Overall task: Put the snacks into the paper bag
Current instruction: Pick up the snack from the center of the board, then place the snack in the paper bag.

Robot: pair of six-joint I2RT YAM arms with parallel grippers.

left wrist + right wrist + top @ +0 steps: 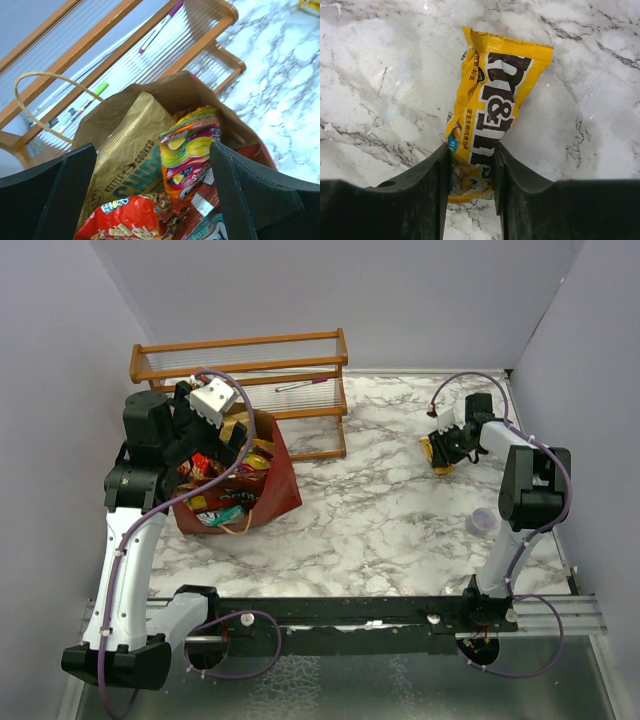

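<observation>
Marble worktop (380,500), one paper bag (283,480) at far left, mouth up. At far right the right end effector (471,160) is closing on the one loose yellow packet (495,95), whose long axis runs straight out from the fingers. The bag lies well apart to its left. Over the bag the left end effector (152,150) gapes wide, empty. We count at least five packets (190,155) showing inside.

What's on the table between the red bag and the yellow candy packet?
Only bare marble table between the paper bag and the candy packet, as the top view shows. The wooden rack ends just behind that stretch.
</observation>
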